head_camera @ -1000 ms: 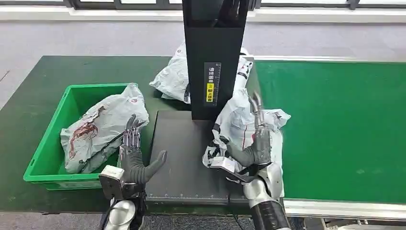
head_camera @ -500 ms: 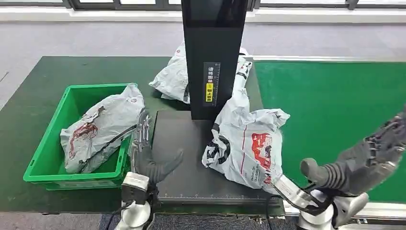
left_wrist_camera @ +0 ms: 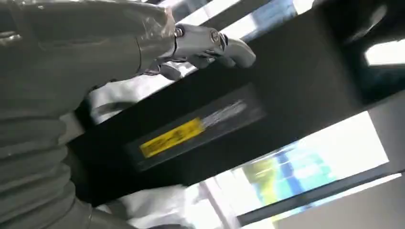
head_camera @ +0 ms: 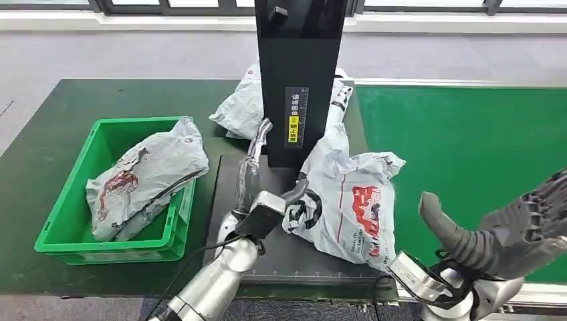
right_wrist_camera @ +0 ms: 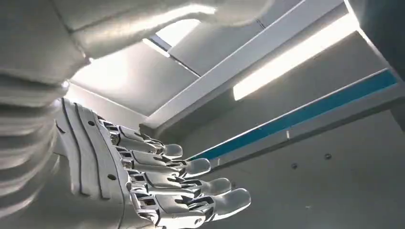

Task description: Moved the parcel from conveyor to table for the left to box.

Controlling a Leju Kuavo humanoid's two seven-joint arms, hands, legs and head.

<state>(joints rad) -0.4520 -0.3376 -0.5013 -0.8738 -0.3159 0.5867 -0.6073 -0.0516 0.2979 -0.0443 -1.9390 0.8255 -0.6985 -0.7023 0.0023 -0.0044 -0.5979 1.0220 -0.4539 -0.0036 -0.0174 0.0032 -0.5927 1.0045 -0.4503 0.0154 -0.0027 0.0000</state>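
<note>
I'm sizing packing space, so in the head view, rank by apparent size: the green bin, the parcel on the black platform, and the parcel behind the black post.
1. Green bin
2. Parcel on the black platform
3. Parcel behind the black post, partly hidden and farther away, so unsure.

Head view evenly bright, sharp — left wrist view blurred, window glare.

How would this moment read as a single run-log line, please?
parcel: on black platform | left hand: open, beside parcel | right hand: open, over conveyor
</note>
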